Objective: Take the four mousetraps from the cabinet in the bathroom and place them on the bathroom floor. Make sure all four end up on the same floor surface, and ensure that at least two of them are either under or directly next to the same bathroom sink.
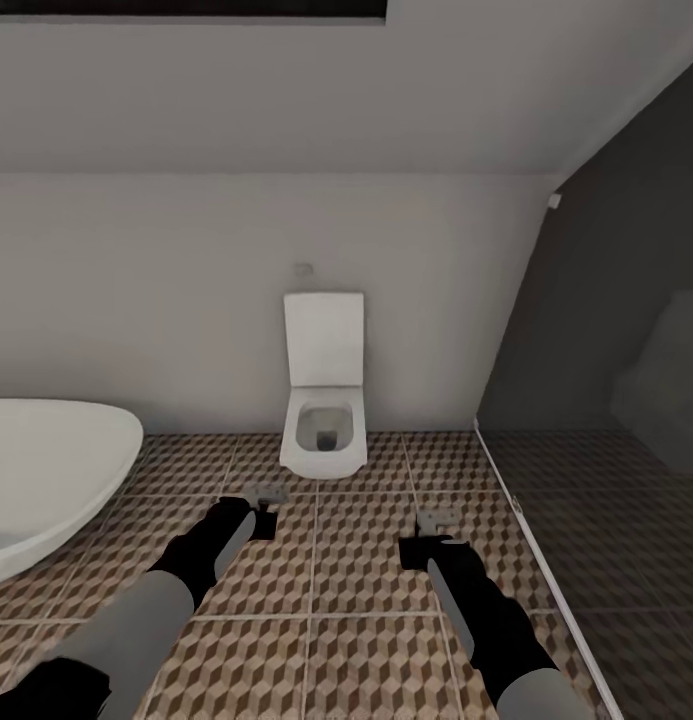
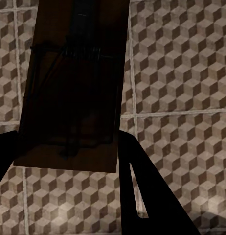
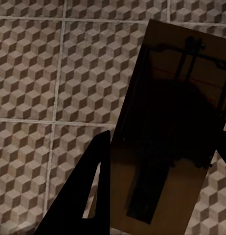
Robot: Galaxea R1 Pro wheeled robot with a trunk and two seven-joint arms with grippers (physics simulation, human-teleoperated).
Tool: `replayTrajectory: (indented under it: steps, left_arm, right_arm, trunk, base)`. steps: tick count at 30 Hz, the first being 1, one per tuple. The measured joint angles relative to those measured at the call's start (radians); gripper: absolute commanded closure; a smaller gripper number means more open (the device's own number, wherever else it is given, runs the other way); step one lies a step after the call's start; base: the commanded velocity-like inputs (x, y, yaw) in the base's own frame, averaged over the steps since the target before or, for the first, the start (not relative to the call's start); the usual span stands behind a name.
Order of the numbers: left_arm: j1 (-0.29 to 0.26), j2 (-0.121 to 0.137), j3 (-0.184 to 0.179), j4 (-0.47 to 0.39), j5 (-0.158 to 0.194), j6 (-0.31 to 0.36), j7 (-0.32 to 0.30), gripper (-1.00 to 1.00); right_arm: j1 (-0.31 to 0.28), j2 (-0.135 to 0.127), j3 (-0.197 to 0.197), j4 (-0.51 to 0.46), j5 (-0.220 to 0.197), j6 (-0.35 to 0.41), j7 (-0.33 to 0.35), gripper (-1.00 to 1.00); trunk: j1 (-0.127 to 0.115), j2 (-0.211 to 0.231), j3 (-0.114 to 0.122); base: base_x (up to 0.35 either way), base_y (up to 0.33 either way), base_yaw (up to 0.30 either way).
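1. Okay, head view: both my arms reach forward and down over the bathroom floor (image 1: 316,640), cube-pattern tiles. My left gripper (image 1: 264,508) carries a small mousetrap (image 1: 269,493) at its tip; my right gripper (image 1: 433,530) carries another mousetrap (image 1: 439,519). Both traps look grey and tiny here, detail unclear. A white toilet (image 1: 324,400) with its lid up stands against the back wall between and beyond the grippers. A rounded white bathtub (image 1: 46,470) sits at left. A dark glass partition (image 1: 606,420) runs along the right.

2. Left wrist view: my fingers (image 2: 142,196) are clamped on the left-hand mousetrap (image 2: 74,93), a dark shadowed board with wire frame visible, held above the tiled floor (image 2: 181,98), not resting on it.

3. Right wrist view: my fingers (image 3: 88,196) are clamped on the right-hand mousetrap (image 3: 167,147), tan board, dark wire bar, tilted relative to the grout lines, over the tiles (image 3: 54,73).
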Motion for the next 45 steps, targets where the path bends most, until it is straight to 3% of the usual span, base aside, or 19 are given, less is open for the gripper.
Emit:
replayTrajectory:
  steps: [31,38,43,45]
  left_arm:
    - [0.000,-0.014,0.000,0.002,0.000,0.000,0.000,1.00]
    - [0.000,-0.020,0.000,0.002,0.000,0.000,0.000,1.00]
    - [0.000,-0.022,0.000,-0.001,0.000,0.000,0.000,1.00]
    - [0.000,-0.023,0.000,-0.004,0.000,0.001,0.000,1.00]
  right_arm:
    - [0.000,-0.001,0.000,-0.001,0.000,-0.002,0.001,1.00]
    - [0.000,0.000,0.008,-0.141,0.004,-0.005,0.004,1.00]
    - [-0.075,-0.001,0.011,-0.103,0.007,-0.001,0.007,1.00]
    - [-0.160,0.000,0.011,0.020,0.007,-0.003,0.008,1.00]
  trunk:
    - [0.119,-0.217,-0.147]
    - [0.146,-0.266,-0.179]
    - [0.165,-0.301,-0.196]
    - [0.173,-0.315,-0.203]
  base:
    - [0.000,0.000,0.000]
    - [0.000,0.000,0.000]
    - [0.000,0.000,0.000]
    - [0.000,0.000,0.000]
